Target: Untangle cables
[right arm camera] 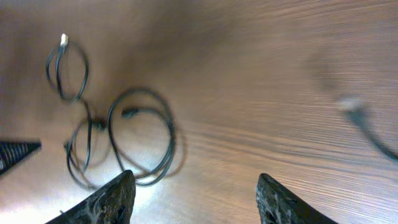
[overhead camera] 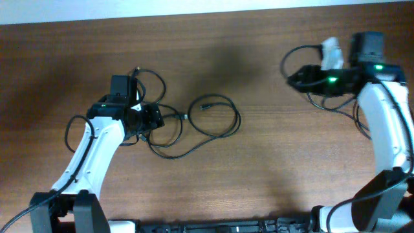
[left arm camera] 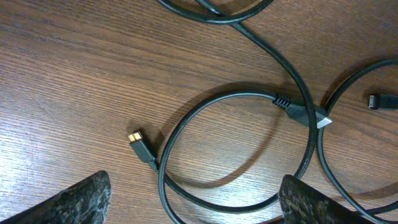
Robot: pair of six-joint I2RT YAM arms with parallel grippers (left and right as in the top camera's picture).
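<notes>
cables [left arm camera: 298, 109] in loops on table [overhead camera: 259, 65]

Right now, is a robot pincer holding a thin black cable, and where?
No. The left pincer and right pincer are open and empty; the thin black cables lie loose on the brown wooden table.

Your cables [left arm camera: 249, 93] are smooth, matt black plastic, one plug [left arm camera: 135, 135] tipped in shiny gold metal; your table [left arm camera: 74, 74] is grained, satin wood.

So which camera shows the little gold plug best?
The left wrist view: the gold-tipped plug on its thin black cable lies close and sharp. Overhead it is too small to pick out; the right wrist view is far and blurred.
</notes>
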